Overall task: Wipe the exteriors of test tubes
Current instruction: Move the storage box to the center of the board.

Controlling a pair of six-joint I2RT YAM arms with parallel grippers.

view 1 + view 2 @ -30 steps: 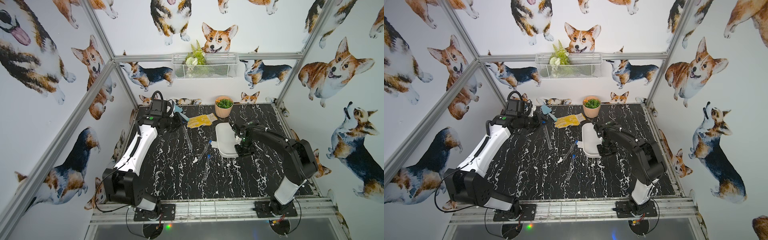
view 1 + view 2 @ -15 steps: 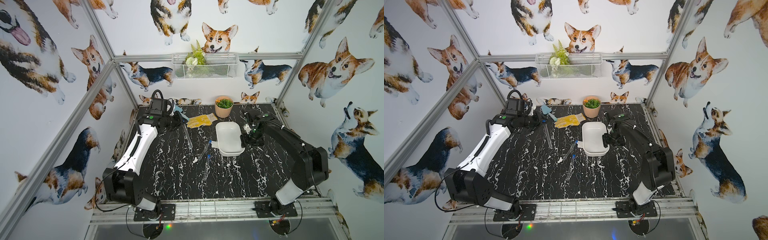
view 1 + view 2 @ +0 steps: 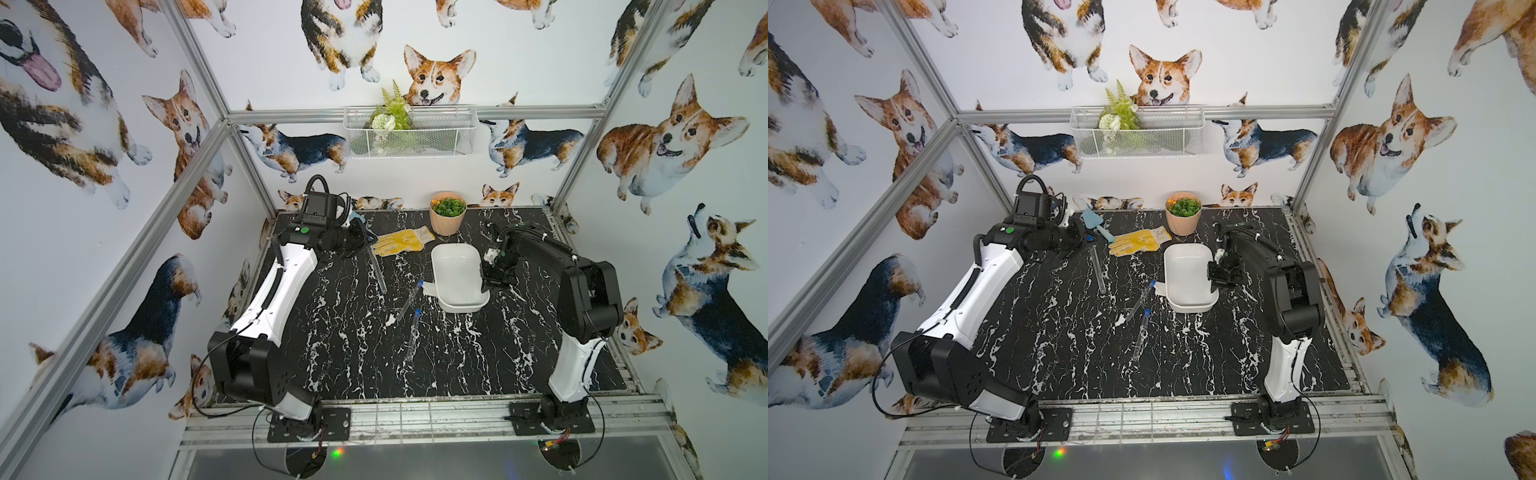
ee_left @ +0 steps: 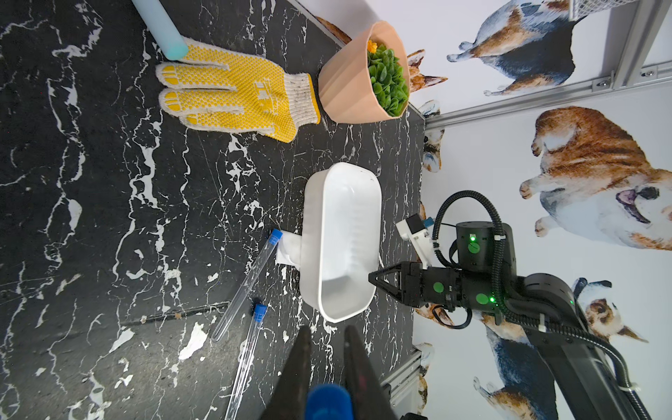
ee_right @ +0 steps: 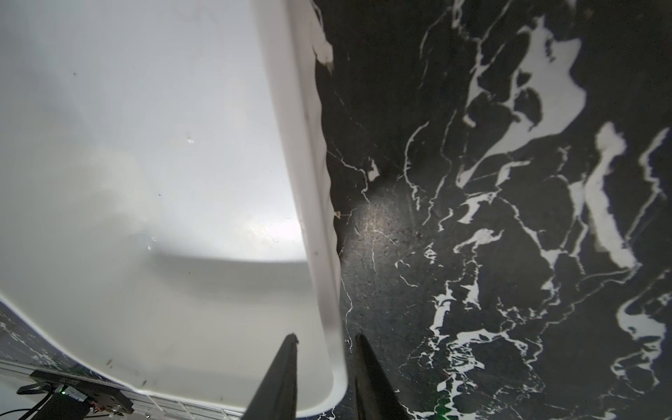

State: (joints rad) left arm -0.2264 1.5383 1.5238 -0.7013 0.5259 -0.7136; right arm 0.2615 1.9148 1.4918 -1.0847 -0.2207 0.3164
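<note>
Three clear test tubes with blue caps show. My left gripper (image 4: 327, 329) is shut on the blue cap (image 4: 329, 402) of one test tube (image 3: 379, 272), which slants down to the black table in both top views. The other two test tubes (image 3: 409, 299) (image 3: 413, 334) lie loose mid-table, left of the white tray (image 3: 455, 247). A white wipe (image 4: 289, 251) pokes out from under that tray. My right gripper (image 5: 324, 336) straddles the tray's right rim (image 5: 302, 145), one finger inside and one outside, still open around it.
A yellow glove (image 3: 397, 242) and a light-blue trowel (image 3: 1096, 222) lie at the back beside my left gripper. A peach plant pot (image 3: 447, 212) stands by the back wall. A wire basket (image 3: 409, 133) hangs above on the frame.
My right gripper drew back from the tray and opened, then came back to the tray's right rim, still open. The left arm and its tube have risen slightly.
</note>
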